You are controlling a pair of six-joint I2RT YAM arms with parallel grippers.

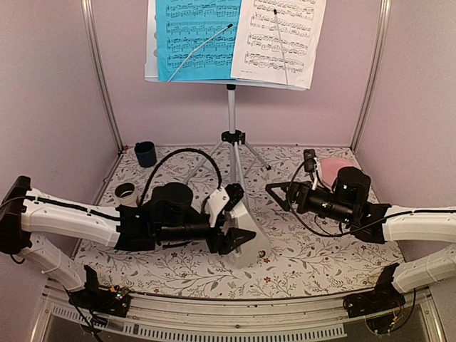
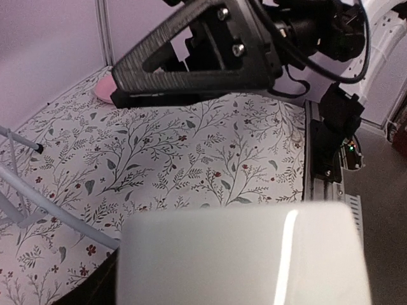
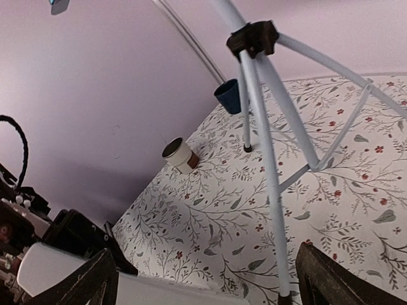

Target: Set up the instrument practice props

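Under both hands lies the bench (image 1: 320, 249), covered in a floral print. Beyond the hands, toward the far wall, the music stand (image 1: 231, 107) rises upright on its silver tripod, with the legs spread on the bench. In the right wrist view, one leg comes down just ahead of the right hand (image 3: 213, 279) and its spread fingers.

High above both hands, on the stand's perforated desk, we see the blue music sheet (image 1: 199, 32) on the left hand's side. The white music sheet (image 1: 281, 39) is on the right hand's side. The two touch along their inner edges, and a thin wire arm lies across each.

Lower down we find the white metronome (image 1: 249, 239). The left hand (image 1: 239, 221) grips its body from two sides, the fingers held partway apart by its width. The metronome leans over, with its base turned toward the near right. We cannot tell whether the base touches the bench.

Facing it, the right hand is spread wide with nothing between its fingers. It points toward the left hand and the tripod.

Just behind the right hand, the pink plate (image 1: 329, 169) peeks out. Well beyond the left hand, near the back wall, sits the dark blue cup (image 1: 145, 153). Closer to the left arm is a small pale round pot (image 1: 125, 191).
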